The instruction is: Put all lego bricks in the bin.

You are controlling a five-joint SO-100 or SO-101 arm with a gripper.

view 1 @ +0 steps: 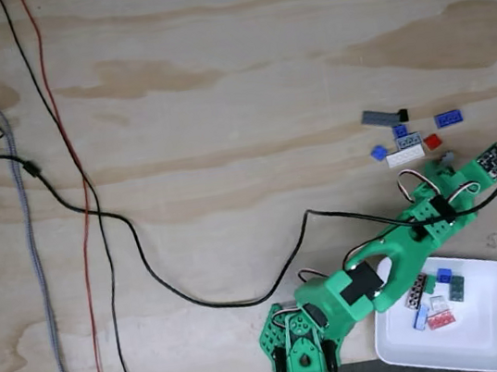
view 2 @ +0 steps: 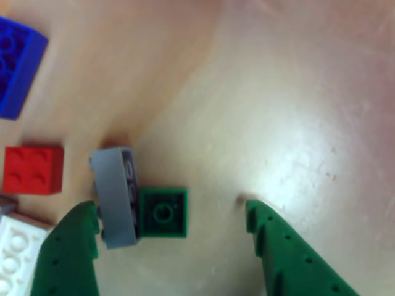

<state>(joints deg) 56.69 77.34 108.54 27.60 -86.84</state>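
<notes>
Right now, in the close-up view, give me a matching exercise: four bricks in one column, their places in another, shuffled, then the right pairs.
Bricks:
1. blue brick
2. red brick
3. small green brick
4. white brick

Places, in the other view:
A. on the table between the open jaws
B. top left corner
C. bottom left corner
D. left edge, halfway down

Pairs: 1-B, 2-D, 3-A, 4-C
</notes>
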